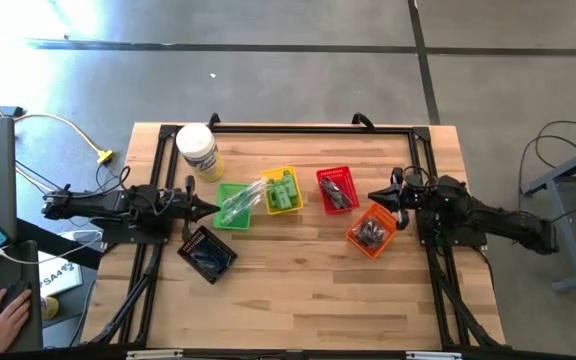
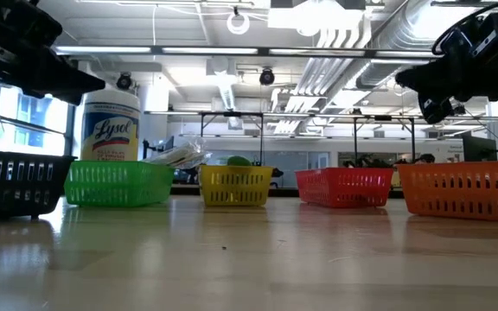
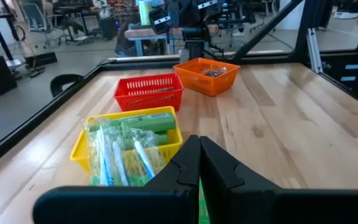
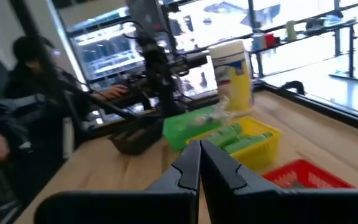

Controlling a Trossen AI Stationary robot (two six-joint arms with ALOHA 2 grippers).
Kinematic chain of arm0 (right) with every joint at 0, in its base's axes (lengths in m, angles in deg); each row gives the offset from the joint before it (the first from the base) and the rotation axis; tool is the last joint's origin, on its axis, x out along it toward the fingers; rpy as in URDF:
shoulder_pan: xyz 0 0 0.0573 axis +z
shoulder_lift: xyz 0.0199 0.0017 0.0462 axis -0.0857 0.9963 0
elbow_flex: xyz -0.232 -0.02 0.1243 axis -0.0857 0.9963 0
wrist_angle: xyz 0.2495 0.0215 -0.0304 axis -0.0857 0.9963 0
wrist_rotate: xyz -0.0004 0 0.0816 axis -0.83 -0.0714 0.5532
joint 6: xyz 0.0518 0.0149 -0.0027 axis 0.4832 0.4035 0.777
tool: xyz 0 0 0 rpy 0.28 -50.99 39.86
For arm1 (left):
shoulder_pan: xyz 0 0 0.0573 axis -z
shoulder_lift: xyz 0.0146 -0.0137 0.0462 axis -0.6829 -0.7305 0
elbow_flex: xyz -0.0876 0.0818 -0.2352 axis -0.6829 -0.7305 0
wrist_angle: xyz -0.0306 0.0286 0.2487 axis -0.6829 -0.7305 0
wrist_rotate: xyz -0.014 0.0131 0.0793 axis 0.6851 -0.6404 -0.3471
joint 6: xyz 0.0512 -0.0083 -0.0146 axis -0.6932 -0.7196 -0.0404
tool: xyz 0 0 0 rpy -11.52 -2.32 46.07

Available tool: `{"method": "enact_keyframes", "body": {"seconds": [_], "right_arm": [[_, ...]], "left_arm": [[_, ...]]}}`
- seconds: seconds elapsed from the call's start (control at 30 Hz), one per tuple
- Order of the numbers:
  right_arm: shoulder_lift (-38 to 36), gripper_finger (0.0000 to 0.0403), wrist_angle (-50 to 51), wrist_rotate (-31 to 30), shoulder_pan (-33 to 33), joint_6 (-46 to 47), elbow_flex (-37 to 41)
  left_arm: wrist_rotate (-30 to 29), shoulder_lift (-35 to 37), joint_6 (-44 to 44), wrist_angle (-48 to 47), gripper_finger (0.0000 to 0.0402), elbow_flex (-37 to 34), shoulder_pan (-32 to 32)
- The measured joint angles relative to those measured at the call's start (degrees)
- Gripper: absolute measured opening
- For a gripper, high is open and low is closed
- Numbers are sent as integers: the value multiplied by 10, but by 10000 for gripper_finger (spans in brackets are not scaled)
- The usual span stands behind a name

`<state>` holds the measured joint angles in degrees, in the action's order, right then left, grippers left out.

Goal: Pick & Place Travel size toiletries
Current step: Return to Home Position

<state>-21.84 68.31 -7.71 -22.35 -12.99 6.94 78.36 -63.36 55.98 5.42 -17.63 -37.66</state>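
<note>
While bright green bottles (image 1: 286, 192) lie in the yellow plastic basket (image 1: 279, 173), left pincer (image 1: 208, 210) and right pincer (image 1: 376, 196) hang clenched, empty.

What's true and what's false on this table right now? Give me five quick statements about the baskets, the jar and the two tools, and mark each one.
1. The green bottles lie in the yellow basket. True.
2. The orange basket is empty. False: dark pieces lie in it.
3. The left tool and the right tool are shut, holding nothing. True.
4. The white jar lies on its side. False: it stands upright on the table, beside the green basket.
5. The red basket sits between the yellow and orange ones. True.
</note>
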Motion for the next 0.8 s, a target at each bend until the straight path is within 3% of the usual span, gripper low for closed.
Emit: {"method": "enact_keyframes", "body": {"seconds": [0.2,0.37,0.8], "right_arm": [[-59,3,51,3,0,-1,0],[-59,3,50,14,0,-7,0],[-57,3,66,-58,0,-6,0]], "left_arm": [[0,0,22,-10,0,0,0],[-1,0,22,-14,0,0,0],[14,0,39,-32,0,2,0]]}}
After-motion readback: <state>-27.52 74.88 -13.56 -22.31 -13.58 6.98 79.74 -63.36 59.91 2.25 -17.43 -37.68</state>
